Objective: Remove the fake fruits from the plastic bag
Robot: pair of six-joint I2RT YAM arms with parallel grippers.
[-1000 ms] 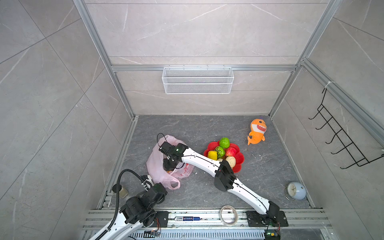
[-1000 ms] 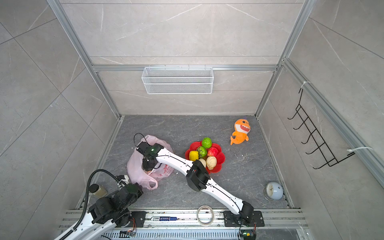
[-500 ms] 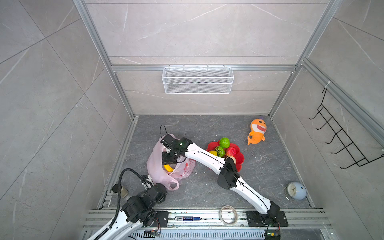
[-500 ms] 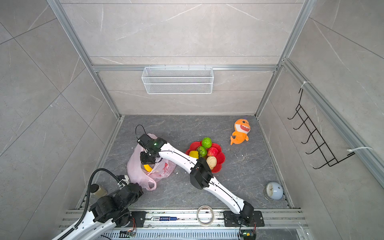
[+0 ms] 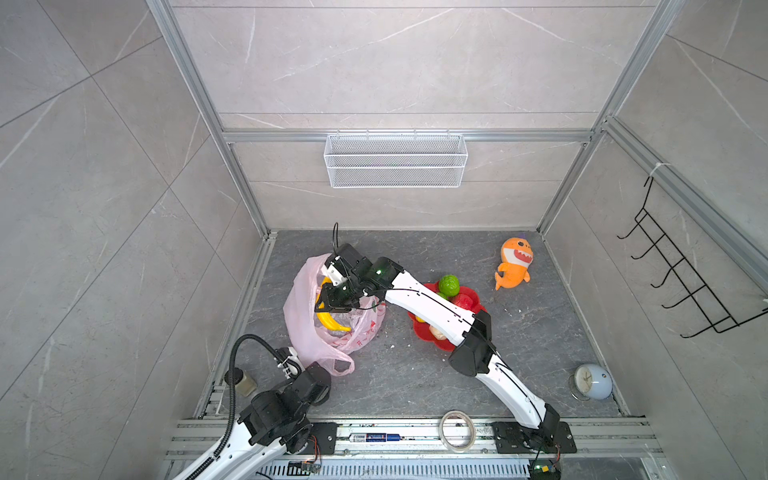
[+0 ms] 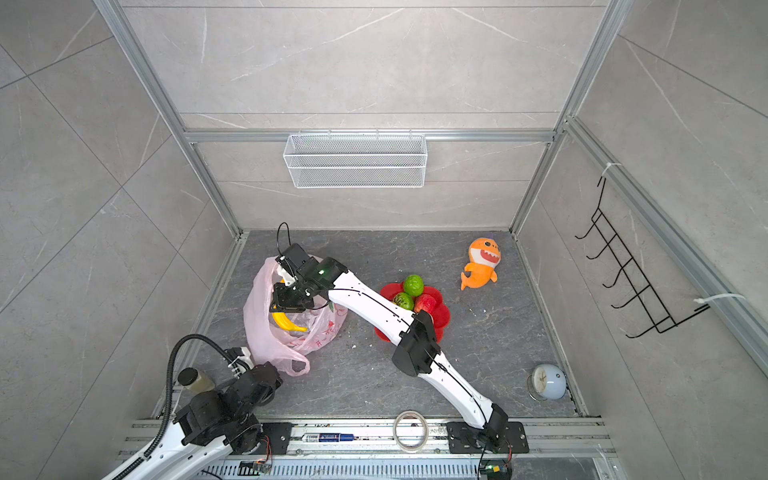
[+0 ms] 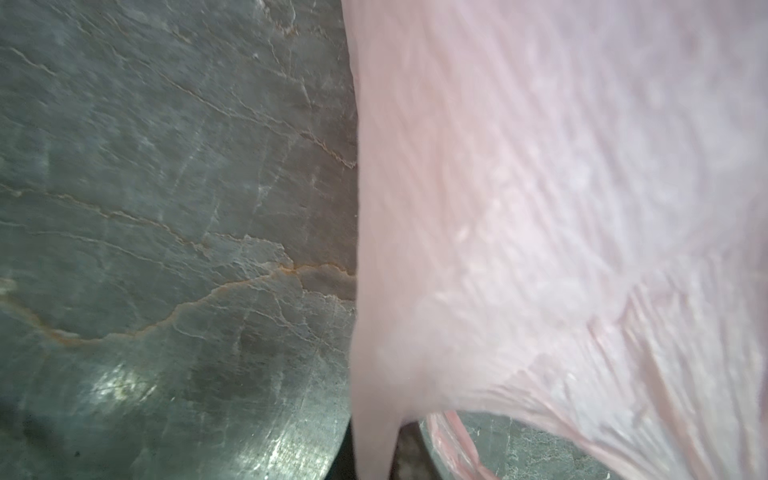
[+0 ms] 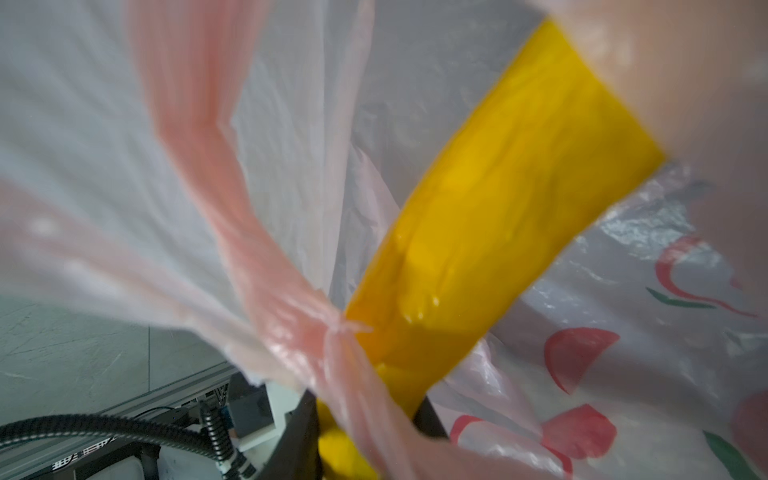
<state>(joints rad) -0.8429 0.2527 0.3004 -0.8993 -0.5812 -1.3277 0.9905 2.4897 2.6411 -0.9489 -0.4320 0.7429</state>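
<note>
Yellow toy skin shows between the dark jaws of the right gripper (image 8: pixel 365 424) — they are closed on the banana (image 8: pixel 498 216) around its middle. A twisted strand of the plastic bag (image 8: pixel 286 324) lies across the same spot, so I'd guess some film is caught in the grip too. In both top views the banana hangs from that gripper over the bag's open mouth, with its lower end inside the pink film.

Down by the near edge, the left gripper (image 5: pixel 322 372) sits at the bag's closest corner. Its wrist view shows the film drawn to a taut point where the jaws would be, so it looks pinched shut on the bag, anchoring it.

Off to the right, the red dish (image 5: pixel 476 300) holds a green fruit (image 5: pixel 449 284) and a red fruit (image 6: pixel 424 302); the arm hides the rest of it.

The lift, I think, wants to go straight up and unhurried until the banana's lower tip clears the rim. The left pinch should stay low so the bag stays down — if the film rises with the fruit, pause and let it slip off before swinging across to the dish
</note>
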